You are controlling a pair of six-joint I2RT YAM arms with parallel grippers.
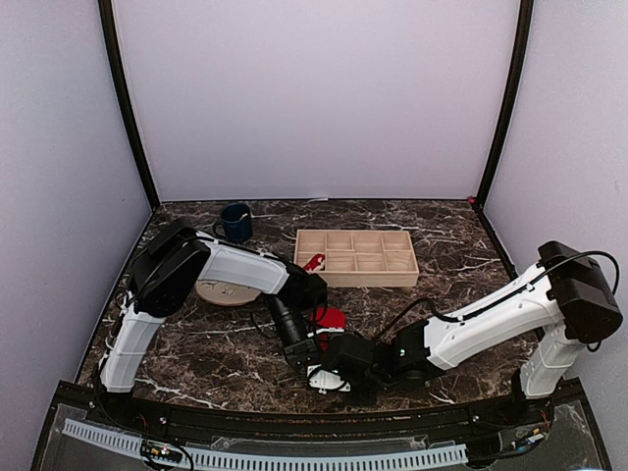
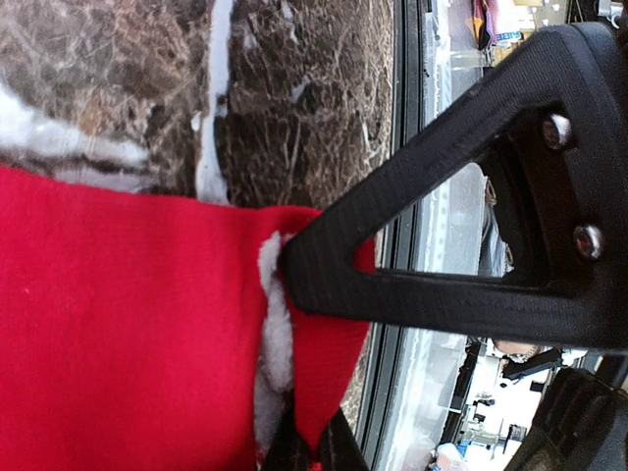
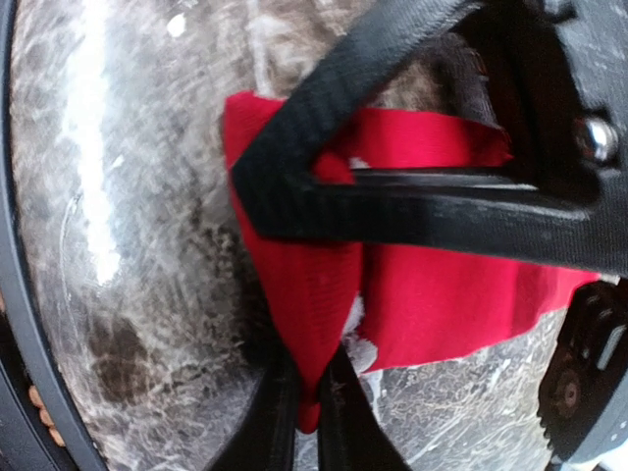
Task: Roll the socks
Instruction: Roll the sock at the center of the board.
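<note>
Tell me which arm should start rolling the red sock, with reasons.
Right, probably. The right claw pinches a folded corner of the sock, ready to turn over. The left claw clamps the edge where the sock lies flat, better suited to anchoring.

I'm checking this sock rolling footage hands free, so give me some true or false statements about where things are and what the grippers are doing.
1. The left gripper and the right gripper both pinch the red sock. True.
2. The blue mug stands inside the wooden tray. False: the mug stands on the table, left of the tray.
3. The sock lies on the beige plate. False: it lies on the table, right of the plate.
4. The tray is split into compartments. True.
</note>
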